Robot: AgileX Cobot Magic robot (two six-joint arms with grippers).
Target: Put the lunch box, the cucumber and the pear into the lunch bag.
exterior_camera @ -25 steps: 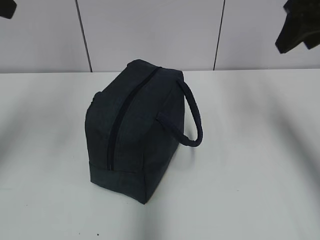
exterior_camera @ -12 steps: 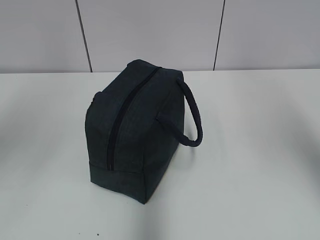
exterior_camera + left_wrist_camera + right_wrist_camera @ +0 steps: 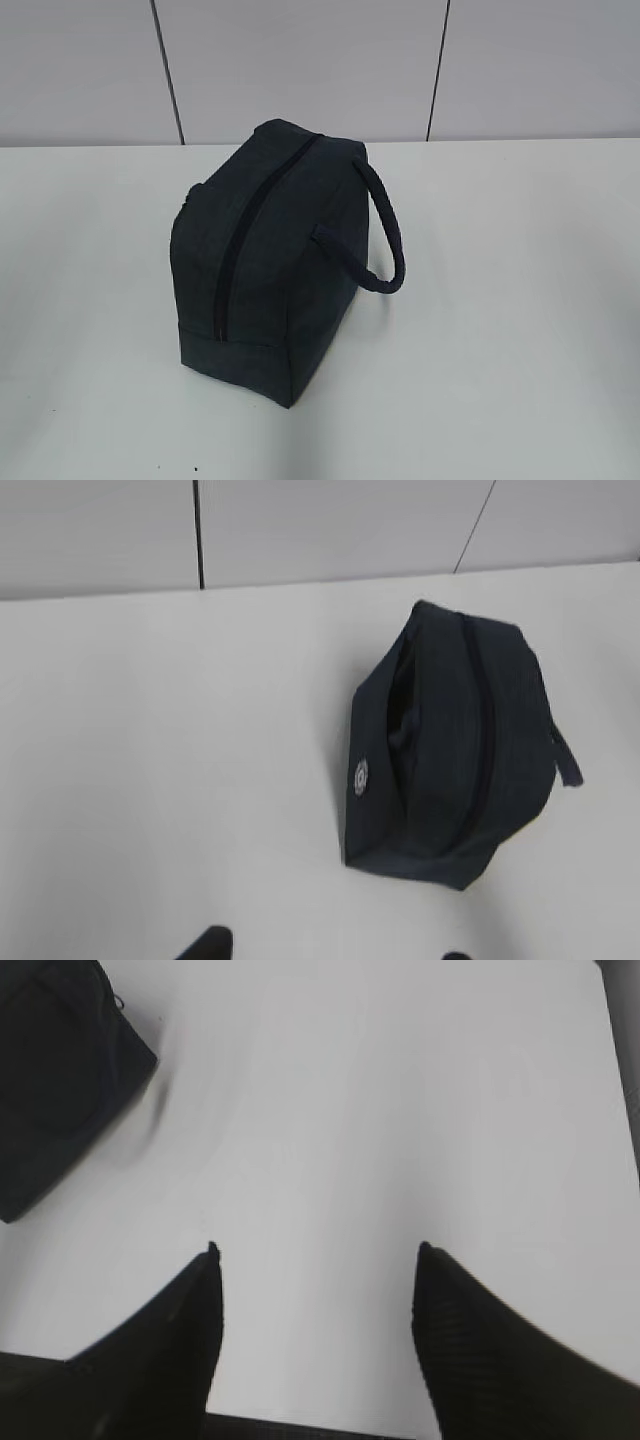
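Setting: white bench (image 3: 520, 330) under a pale panelled wall (image 3: 300, 60) with dark seams; nothing else lies on the surface in any view.
Right tool (image 3: 315, 1255): nearest the camera in the right wrist view, two dark fingers spread apart over bare bench, grasping nothing; the lunch bag sits well off to its upper left.
Left tool (image 3: 330, 950): only two dark tips show at the bottom edge of the left wrist view, apart and empty, well short of the bag.
Lunch bag (image 3: 265, 260): stands alone mid-bench, dark navy, boxy; its zipper (image 3: 235, 255) looks closed along the top, and the loop handle (image 3: 385, 230) arches off the right side.
Lunch box, cucumber, pear: none visible; judged to be inside the bag, though its contents are hidden.
Step in hand: seemingly finished, both tools clear of the bag.
Doing it well: hold both tools high and away so the handle is not snagged or the bag tipped.
Obstacles: none near the bag.
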